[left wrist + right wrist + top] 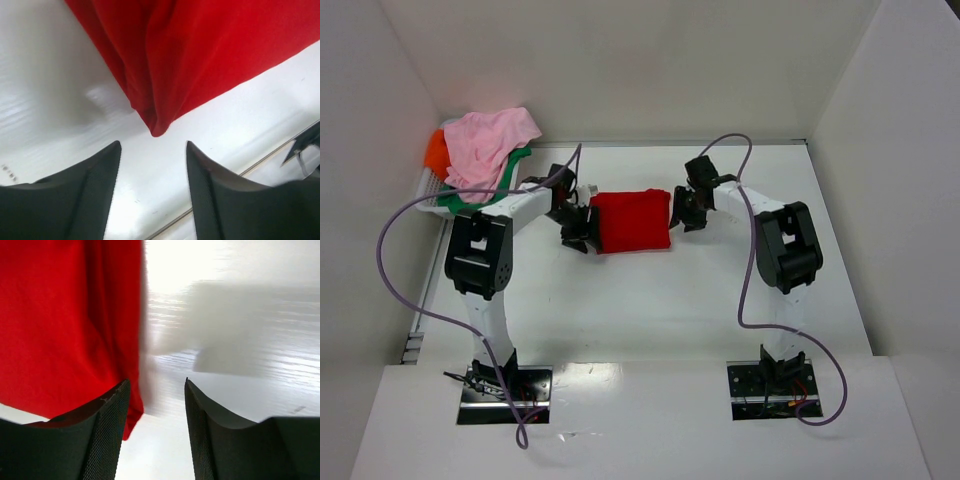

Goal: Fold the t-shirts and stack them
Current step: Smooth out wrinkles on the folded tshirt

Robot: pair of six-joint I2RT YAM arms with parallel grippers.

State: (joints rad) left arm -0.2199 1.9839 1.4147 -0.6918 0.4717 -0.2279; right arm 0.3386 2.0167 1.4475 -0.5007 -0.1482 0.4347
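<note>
A folded bright red t-shirt (pixel 632 221) lies flat on the white table between the two arms. My left gripper (pixel 578 228) is open and empty at its left edge; in the left wrist view (pixel 153 145) the red shirt's corner (pixel 160 127) lies just beyond the fingertips. My right gripper (pixel 684 210) is open and empty at the shirt's right edge; in the right wrist view (pixel 155 385) the red cloth (pixel 65 325) lies beside the left finger. A pile with the light pink (pixel 490 145), green (pixel 470 200) and orange (pixel 437 152) shirts sits at the far left.
The pile rests in a white basket (pixel 428 190) against the left wall. White walls enclose the table on the left, back and right. Purple cables (pixel 400 270) loop from both arms over the table.
</note>
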